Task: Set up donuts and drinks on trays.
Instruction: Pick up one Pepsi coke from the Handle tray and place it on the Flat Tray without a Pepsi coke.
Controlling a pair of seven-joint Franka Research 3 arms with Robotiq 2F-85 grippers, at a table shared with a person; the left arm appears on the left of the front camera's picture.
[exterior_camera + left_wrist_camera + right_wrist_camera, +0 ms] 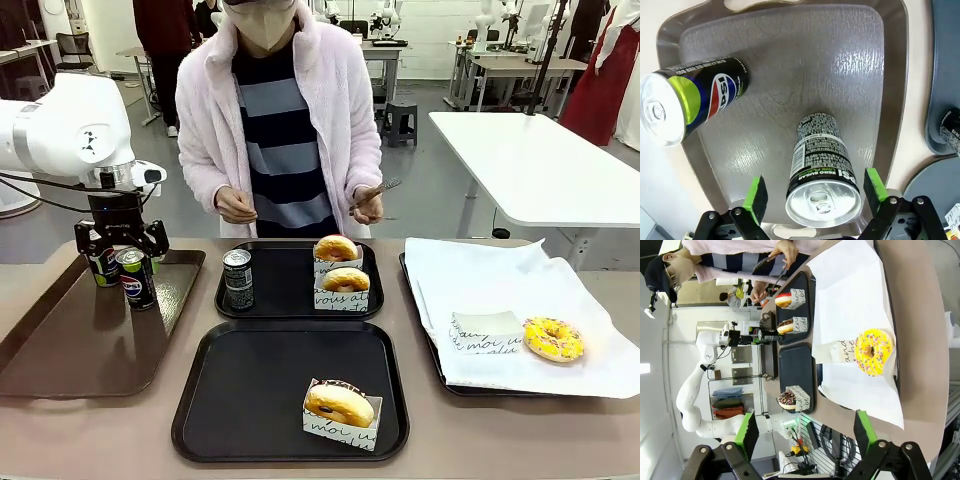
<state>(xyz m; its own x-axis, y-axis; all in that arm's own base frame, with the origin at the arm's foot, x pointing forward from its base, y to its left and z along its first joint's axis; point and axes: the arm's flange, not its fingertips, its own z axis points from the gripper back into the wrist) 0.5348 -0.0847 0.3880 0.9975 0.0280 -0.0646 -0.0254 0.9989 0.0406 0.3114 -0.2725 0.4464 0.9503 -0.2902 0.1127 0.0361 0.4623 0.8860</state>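
Observation:
My left gripper (815,194) is open and hangs over the brown tray (60,340), its green pads (756,196) on either side of an upright soda can (822,175). A second can (690,105) with a green band stands beside it. In the front view the left gripper (121,246) is just above both cans (135,278). The far black tray (290,300) holds one can (237,278) and two sleeved donuts (335,248) (346,280). The near black tray (250,400) carries a chocolate donut (340,403). My right gripper (807,440) is open and holds nothing, high above the table.
A tray lined with white paper (480,270) at the right holds a yellow sprinkled donut (553,338) and an empty sleeve (485,330). A person stands at the far side with tongs (378,188) in one hand. The yellow donut (872,351) lies out ahead of my right gripper.

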